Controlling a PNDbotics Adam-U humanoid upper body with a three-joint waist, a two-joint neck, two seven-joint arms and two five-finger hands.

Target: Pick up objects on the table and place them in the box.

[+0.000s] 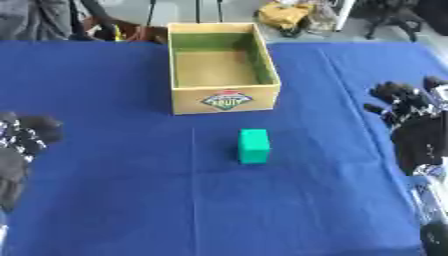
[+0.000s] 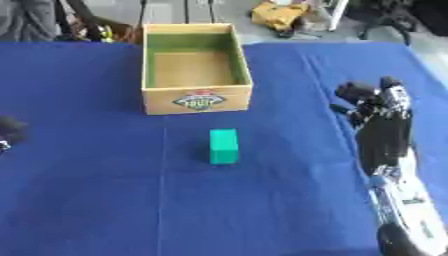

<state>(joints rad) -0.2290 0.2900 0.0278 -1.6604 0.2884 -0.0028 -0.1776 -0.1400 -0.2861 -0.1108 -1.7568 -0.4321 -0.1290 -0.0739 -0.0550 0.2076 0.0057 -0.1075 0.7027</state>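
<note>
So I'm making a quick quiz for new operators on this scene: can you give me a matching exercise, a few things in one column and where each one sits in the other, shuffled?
Things:
1. green block
2. wooden box
3. left hand
4. right hand

Places:
A. at the right edge of the blue cloth, holding nothing
B. far middle of the table, open top, nothing in it
C. on the cloth just in front of the box
D. at the left edge of the view, holding nothing

Pairs: 1-C, 2-B, 3-D, 4-A

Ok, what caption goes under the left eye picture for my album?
Green block waits on the blue cloth before an empty wooden box, both robot hands off it.
</note>
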